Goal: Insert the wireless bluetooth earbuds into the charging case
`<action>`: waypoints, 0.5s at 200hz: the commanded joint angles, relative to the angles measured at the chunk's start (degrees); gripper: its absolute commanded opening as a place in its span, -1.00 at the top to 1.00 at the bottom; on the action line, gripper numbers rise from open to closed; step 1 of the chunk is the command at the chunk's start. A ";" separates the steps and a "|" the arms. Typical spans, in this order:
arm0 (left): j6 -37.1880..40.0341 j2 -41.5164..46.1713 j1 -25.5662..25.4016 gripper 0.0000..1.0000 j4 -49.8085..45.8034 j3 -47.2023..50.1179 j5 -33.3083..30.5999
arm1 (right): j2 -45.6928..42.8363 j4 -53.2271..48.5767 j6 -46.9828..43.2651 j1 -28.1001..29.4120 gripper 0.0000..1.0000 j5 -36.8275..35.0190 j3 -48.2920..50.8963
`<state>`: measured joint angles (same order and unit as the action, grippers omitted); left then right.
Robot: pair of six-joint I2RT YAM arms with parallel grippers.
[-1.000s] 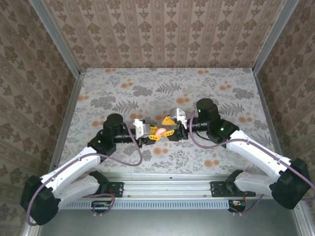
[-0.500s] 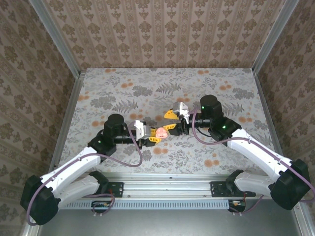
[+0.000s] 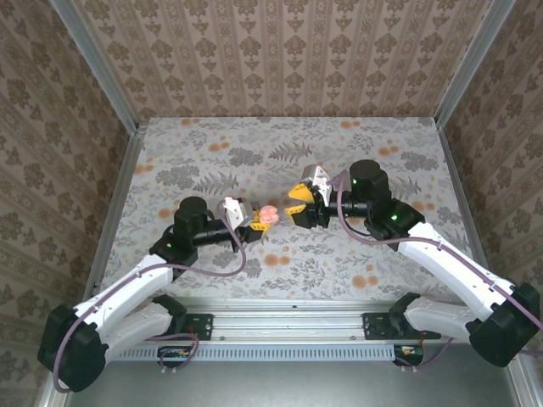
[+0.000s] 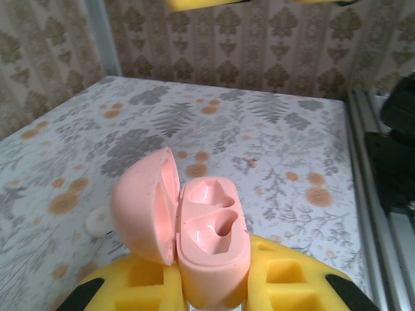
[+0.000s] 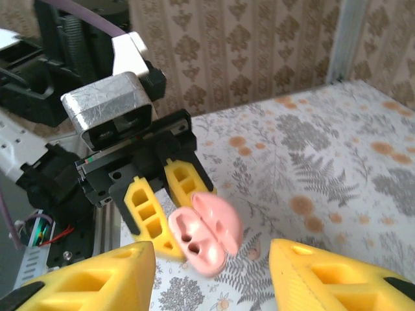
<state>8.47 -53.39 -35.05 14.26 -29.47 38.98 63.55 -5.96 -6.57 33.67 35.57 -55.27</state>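
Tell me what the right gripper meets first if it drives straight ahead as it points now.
Likely the open charging case, held up in the left gripper; it sits centred ahead of the right gripper, though depth is hard to judge.

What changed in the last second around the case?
The right gripper drew back from the charging case, toward the right and far side, jaws open and empty. The left gripper carried the case slightly farther and leftward. Unchanged: the left gripper keeps its grip on the case.

The charging case (image 4: 209, 243) looks smooth, faintly glossy pink plastic, the fingers (image 4: 293, 286) matt yellow plastic.
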 commanded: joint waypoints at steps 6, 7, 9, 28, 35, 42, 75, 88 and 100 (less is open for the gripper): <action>-5.12 1.68 2.84 0.99 0.33 0.67 -5.48 | -0.41 -5.60 10.14 1.83 0.02 -10.14 -2.29; -5.30 1.69 3.04 0.99 0.24 0.66 -5.58 | -0.34 -5.71 10.46 1.88 0.02 -10.46 -2.38; -5.61 1.70 3.34 0.99 0.17 0.58 -5.65 | -0.29 -5.95 11.10 2.07 0.02 -11.04 -2.46; -9.18 1.61 6.03 1.00 -0.06 0.47 -7.57 | 2.19 -10.31 16.63 3.50 0.02 -16.24 -4.94; -10.40 1.71 7.04 1.00 -0.30 0.46 -8.48 | 3.48 -12.68 18.57 4.04 0.03 -18.20 -6.33; -11.57 1.84 7.91 1.00 -0.65 0.57 -9.38 | 4.81 -14.92 20.35 4.64 0.04 -19.89 -7.81; -15.62 3.30 14.27 1.00 -4.29 0.54 -14.41 | 11.76 -22.10 28.48 7.73 0.07 -26.44 -13.16; -18.30 3.73 17.14 1.00 -5.24 0.46 -15.69 | 14.59 -23.87 31.94 8.82 0.09 -27.93 -15.06; -20.59 4.10 19.54 1.00 -5.28 0.87 -15.84 | 18.01 -25.64 33.10 9.90 0.09 -28.08 -17.32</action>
<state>-5.54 -50.81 -19.20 11.00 -29.21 26.46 76.66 -24.23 18.74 41.74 12.64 -68.14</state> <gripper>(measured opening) 0.193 0.456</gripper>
